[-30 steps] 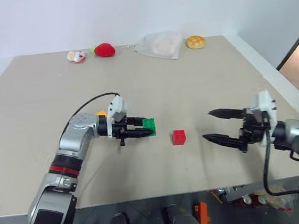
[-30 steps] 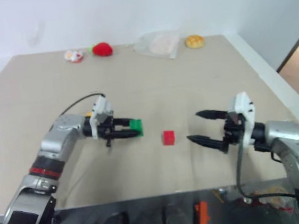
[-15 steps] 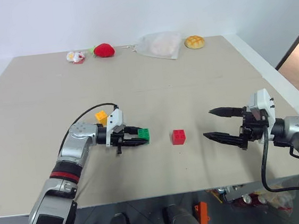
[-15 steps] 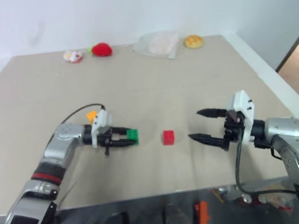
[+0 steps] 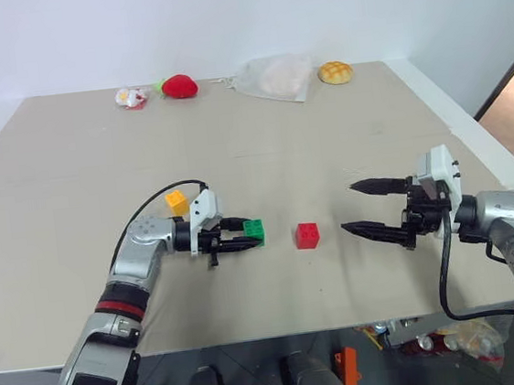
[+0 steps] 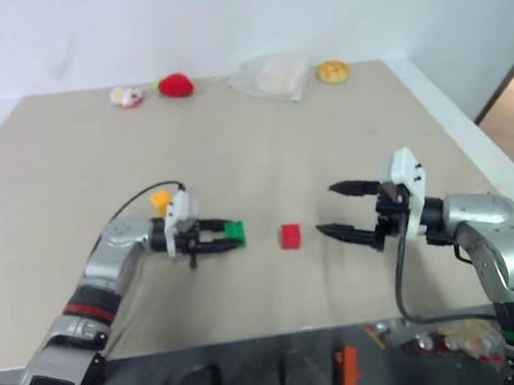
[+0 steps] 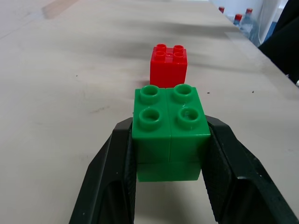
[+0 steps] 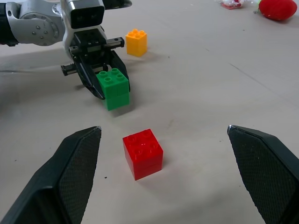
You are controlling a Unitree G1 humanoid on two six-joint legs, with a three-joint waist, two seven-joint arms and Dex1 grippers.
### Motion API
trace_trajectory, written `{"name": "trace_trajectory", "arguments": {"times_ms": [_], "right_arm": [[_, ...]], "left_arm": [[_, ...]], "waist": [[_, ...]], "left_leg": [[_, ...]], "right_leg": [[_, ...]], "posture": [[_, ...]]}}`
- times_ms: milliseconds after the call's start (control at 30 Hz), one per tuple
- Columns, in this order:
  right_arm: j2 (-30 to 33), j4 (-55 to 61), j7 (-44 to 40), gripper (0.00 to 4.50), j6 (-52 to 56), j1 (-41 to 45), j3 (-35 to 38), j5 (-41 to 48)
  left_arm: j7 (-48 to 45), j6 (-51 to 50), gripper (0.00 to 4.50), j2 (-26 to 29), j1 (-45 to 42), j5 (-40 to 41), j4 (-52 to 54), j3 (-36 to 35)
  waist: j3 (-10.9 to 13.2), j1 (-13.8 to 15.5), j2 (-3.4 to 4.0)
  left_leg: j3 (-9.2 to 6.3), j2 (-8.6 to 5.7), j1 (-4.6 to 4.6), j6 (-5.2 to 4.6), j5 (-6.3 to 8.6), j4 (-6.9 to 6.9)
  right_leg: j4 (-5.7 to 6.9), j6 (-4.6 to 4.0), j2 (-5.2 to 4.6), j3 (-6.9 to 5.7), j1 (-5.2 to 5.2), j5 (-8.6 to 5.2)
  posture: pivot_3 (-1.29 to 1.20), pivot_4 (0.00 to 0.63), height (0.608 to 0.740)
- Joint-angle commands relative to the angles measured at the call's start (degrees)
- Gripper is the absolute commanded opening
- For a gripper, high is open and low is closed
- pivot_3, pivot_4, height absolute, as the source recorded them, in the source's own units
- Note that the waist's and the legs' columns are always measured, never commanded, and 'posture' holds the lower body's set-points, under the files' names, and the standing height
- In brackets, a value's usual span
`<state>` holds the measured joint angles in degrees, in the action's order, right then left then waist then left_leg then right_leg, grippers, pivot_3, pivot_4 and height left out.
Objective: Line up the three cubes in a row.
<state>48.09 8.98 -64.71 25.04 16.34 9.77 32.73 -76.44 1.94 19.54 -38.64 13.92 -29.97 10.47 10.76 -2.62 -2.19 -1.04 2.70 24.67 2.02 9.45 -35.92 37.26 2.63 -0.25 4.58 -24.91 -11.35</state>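
Cubes | green cube [image 5: 255, 232] pinched in left gripper [image 5: 246, 237], now lowered from above the table [image 5: 344, 146] to just over it, near red cube [image 5: 307, 235]; yellow cube [image 5: 177, 202] behind left wrist | right gripper [image 5: 369, 206] spread wide, beside red | meaning: green seems about to be set down, starting the row.

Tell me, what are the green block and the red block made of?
Green cube: looks like hard plastic, smooth and a bit shiny, with round moulded studs on top. Red cube: seems the same plastic, with four studs and sharp, even edges. I can't be fully sure from looks alone.
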Motion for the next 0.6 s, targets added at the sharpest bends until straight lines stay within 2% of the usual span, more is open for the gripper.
{"name": "trace_trajectory", "arguments": {"times_ms": [33, 533, 567, 600], "right_arm": [[0.04, 1.57, 0.31, 4.50, -0.53, 0.01, 1.16, 0.42], [0.56, 2.47, 1.34, 4.50, -0.44, -1.75, 2.41, 1.03], [0.53, 2.38, 1.38, 4.50, -0.44, -1.62, 2.33, 0.99], [0.49, 2.30, 1.42, 4.50, -0.43, -1.49, 2.25, 0.94]], "left_arm": [[0.16, 2.98, 1.31, -0.34, -1.63, -1.29, -2.02, 0.00], [-1.36, 8.98, 1.31, -1.08, -4.44, -3.54, -9.99, -0.51], [-1.82, 8.03, 2.42, -1.35, -4.48, -2.84, -9.77, -0.76], [-2.46, 6.88, 2.73, -1.55, -4.40, -2.01, -9.26, -1.02]], "waist": [[0.00, -0.01, 0.00], [0.00, -0.01, 0.00], [0.00, -0.01, 0.00], [0.00, -0.01, 0.00]], "left_leg": [[0.00, 0.00, 0.00, 0.00, 0.00, -0.01], [0.00, 0.00, -0.01, 0.00, 0.00, -0.02], [0.00, 0.00, -0.01, 0.00, 0.00, -0.03], [0.00, 0.00, -0.01, 0.00, 0.00, -0.04]], "right_leg": [[0.00, 0.00, 0.00, 0.00, 0.00, 0.00], [0.00, 0.02, 0.00, 0.00, 0.03, 0.02], [0.00, 0.03, 0.00, 0.01, 0.03, 0.02], [0.00, 0.03, -0.01, 0.01, 0.03, 0.02]], "posture": [[0.00, 0.150, 0.739], [0.00, 0.150, 0.739], [0.00, 0.150, 0.739], [0.00, 0.150, 0.739]]}}
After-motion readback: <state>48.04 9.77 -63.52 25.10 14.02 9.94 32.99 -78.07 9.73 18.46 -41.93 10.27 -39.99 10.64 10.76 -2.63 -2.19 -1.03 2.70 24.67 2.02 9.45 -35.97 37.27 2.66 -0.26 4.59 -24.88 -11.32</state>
